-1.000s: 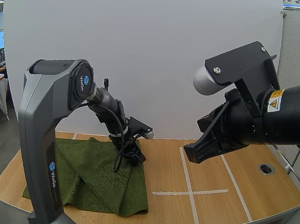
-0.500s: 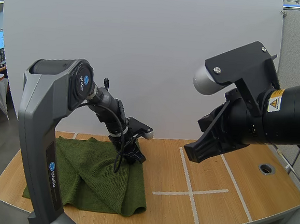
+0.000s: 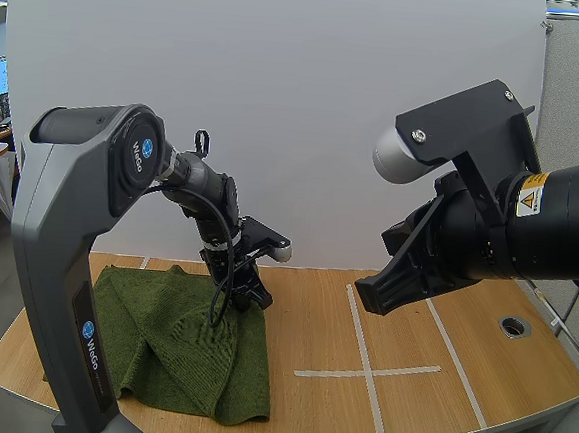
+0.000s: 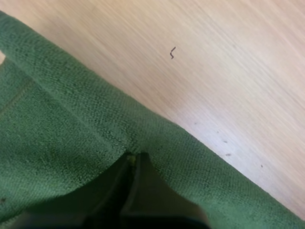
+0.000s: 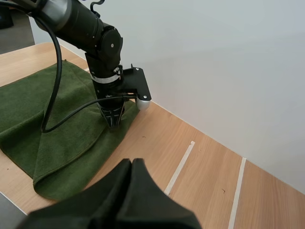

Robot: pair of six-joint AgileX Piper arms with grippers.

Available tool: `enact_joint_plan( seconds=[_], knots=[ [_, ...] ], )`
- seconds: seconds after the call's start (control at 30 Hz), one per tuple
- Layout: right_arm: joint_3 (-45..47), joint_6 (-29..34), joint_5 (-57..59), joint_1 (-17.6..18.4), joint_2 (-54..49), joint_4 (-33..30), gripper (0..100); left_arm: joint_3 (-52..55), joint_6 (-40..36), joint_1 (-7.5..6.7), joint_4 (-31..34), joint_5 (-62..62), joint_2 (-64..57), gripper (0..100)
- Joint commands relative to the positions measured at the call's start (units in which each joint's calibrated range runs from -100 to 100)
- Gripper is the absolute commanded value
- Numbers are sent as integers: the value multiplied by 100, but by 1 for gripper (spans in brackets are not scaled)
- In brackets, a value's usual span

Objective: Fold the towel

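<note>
Currently, the left gripper [image 3: 248, 296] is clenched on a raised edge of the towel [image 3: 184, 344], which lies on the left half of the desk [image 3: 458, 370]. Over the last second this gripper has travelled leftward, carrying the right flap with it, so the towel's right border has drawn in and the whole towel has slid left. The fold is judged to be in progress, with the flap not yet laid flat. The right gripper [image 5: 132, 163] is closed on nothing and hangs over the desk, well apart from the towel. The desk is pale wood marked with white tape [image 3: 359, 347] and has a hole [image 3: 514, 325] near its right edge. A white panel [image 3: 309, 98] stands behind.
</note>
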Motion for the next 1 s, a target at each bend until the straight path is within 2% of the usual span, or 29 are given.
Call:
enact_joint_plan(
  seconds=[0.0,0.1,0.17,0.23,0.27,0.33,0.4,0.8,0.97],
  knots=[
    [12,-44,0,-15,-63,-39,0,-11,-62,-4,-91,125,-65,0],
    [12,-44,0,-15,-63,-39,0,-11,-61,-4,-117,125,-65,0],
    [12,-44,0,-15,-63,-39,0,-11,-73,-4,-126,107,-65,7],
    [12,-44,0,-15,-63,-39,0,-11,-73,-4,-126,59,-65,26],
    [12,-44,0,-15,-63,-39,0,-11,-73,-4,-126,58,-65,39],
    [12,-44,0,-15,-63,-39,0,-11,-73,-4,-126,44,-65,67],
    [12,-44,0,-15,-63,-39,0,-11,-73,-4,-126,7,-76,100],
    [12,-44,0,-15,-63,-39,0,-11,-70,-4,-126,46,-260,100],
    [12,-43,0,-15,-121,-39,0,-11,-58,-4,-173,-310,-260,100]
  ],
)
